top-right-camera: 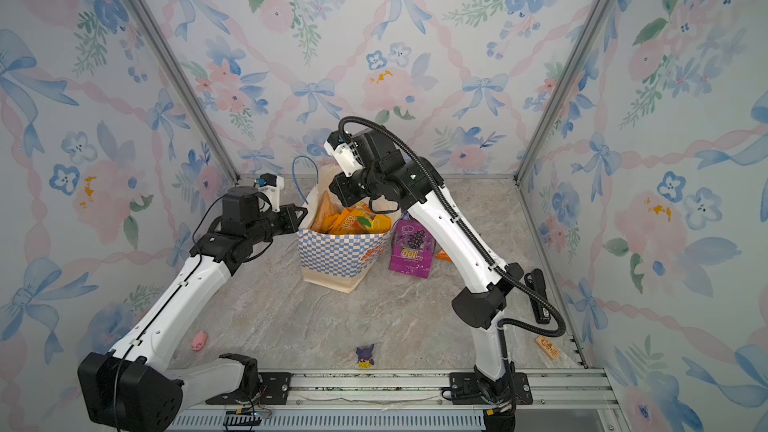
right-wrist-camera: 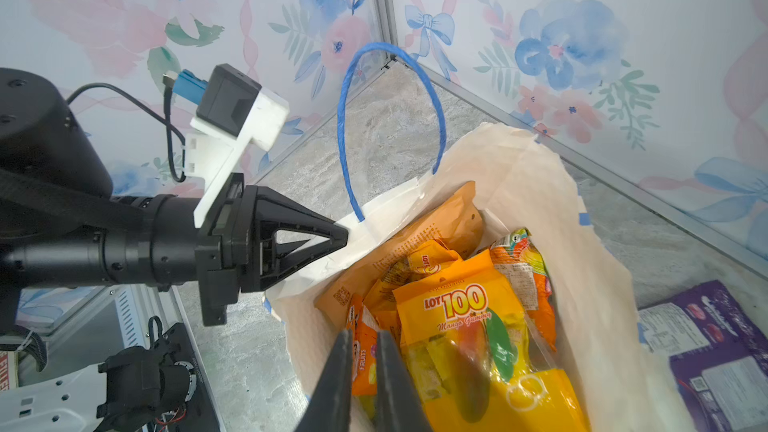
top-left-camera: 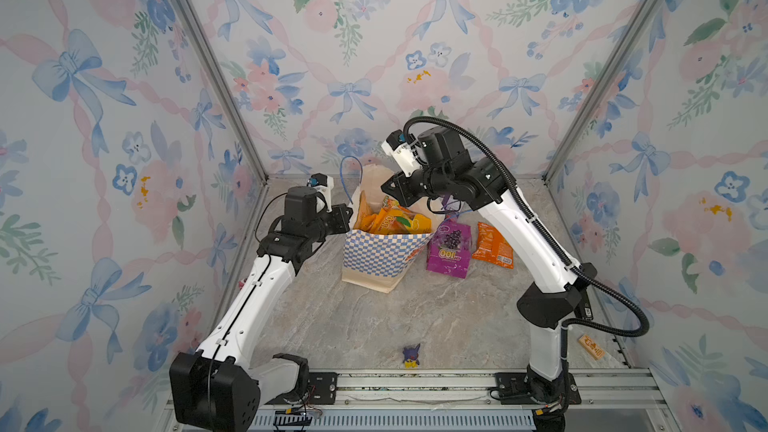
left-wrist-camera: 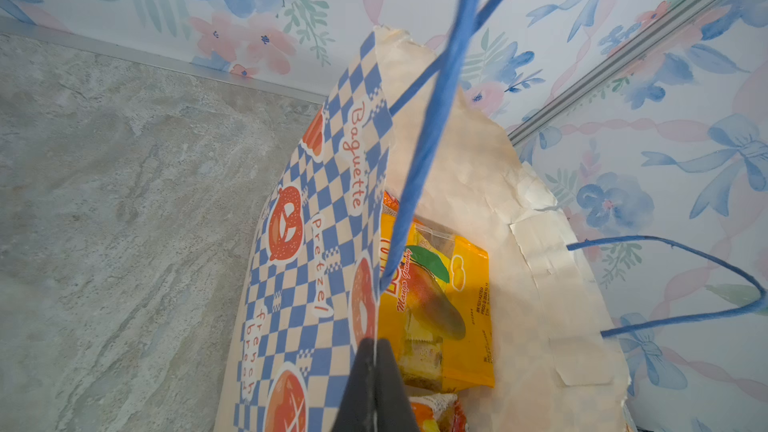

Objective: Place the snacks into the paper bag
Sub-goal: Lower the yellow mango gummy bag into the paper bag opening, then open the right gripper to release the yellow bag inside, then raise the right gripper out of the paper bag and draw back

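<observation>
The upright blue-and-white checkered paper bag (top-left-camera: 376, 253) holds glossy yellow-orange snack packets (right-wrist-camera: 457, 309); the left gripper (right-wrist-camera: 343, 238) pinches its rim; the right gripper (right-wrist-camera: 363, 336) hovers above, jaws slightly parted, empty; a purple packet (top-left-camera: 449, 249) and an orange packet (top-left-camera: 492, 245) lie beside the bag.

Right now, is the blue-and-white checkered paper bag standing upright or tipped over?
Upright: the paper bag stands on its cream base, mouth facing up, glossy yellow-orange snack packets showing inside.
</observation>
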{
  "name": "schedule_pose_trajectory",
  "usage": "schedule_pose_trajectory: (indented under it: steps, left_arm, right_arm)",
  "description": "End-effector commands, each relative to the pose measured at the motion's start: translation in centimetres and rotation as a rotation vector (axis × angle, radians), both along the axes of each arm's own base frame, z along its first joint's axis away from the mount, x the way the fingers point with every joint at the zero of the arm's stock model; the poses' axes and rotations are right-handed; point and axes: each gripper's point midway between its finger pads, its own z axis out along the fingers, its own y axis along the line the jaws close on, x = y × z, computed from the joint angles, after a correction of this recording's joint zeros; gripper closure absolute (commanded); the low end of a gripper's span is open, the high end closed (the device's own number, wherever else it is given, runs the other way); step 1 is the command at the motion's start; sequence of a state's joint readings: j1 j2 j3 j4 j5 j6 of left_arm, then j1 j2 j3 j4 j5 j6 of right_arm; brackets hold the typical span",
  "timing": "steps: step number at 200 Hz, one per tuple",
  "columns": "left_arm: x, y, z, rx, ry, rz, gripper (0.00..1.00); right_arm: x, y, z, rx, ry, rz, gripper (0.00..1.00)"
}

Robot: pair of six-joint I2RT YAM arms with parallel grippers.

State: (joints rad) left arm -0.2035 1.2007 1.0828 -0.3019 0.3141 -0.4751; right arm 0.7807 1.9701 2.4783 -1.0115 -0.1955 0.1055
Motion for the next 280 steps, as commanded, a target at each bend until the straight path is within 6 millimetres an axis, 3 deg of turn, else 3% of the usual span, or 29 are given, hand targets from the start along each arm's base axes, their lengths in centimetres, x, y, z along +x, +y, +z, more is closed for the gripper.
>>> schedule_pose_trajectory:
  steps: [1,26,70,86,114,176,203,231,251,280]
  left_arm:
    - [-0.3,-0.2,0.2,0.006,-0.011,-0.015,1.0]
    - [-0.3,-0.2,0.2,0.006,-0.012,-0.015,1.0]
    - [-0.3,-0.2,0.0,0.008,-0.009,-0.016,1.0]
    - [-0.3,-0.2,0.1,0.008,-0.01,-0.016,1.0]
    - [-0.3,-0.3,0.1,0.007,-0.01,-0.019,1.0]
    - [-0.4,-0.2,0.2,0.006,-0.012,-0.02,1.0]
    - [-0.4,-0.3,0.5,0.004,-0.02,-0.022,1.0]
    - [-0.5,-0.3,0.4,0.0,-0.016,-0.022,1.0]
    - [-0.6,-0.2,0.4,-0.001,-0.016,-0.019,1.0]
    - [-0.6,-0.2,0.6,0.001,-0.023,-0.019,1.0]
  right_arm:
    - [-1.0,-1.9,2.0,-0.001,-0.055,-0.036,0.74]
    - [-1.8,-3.2,1.9,-0.014,-0.045,-0.054,0.62]
    - [-3.3,-6.1,1.2,-0.012,-0.025,-0.108,0.55]
    - [-4.3,-7.8,2.1,0.031,-0.042,-0.133,0.53]
    - [-5.2,-11.1,1.6,0.067,-0.029,-0.204,0.5]
    - [-6.9,-20.7,-2.0,0.189,0.055,-0.449,0.14]
    - [-7.9,-24.3,-4.8,0.185,0.122,-0.551,0.09]
    - [-8.1,-26.7,-8.8,0.172,0.226,-0.635,0.04]
    - [-7.6,-27.7,-12.1,0.174,0.299,-0.681,0.0]
    - [-6.2,-28.0,-16.3,0.202,0.393,-0.701,0.03]
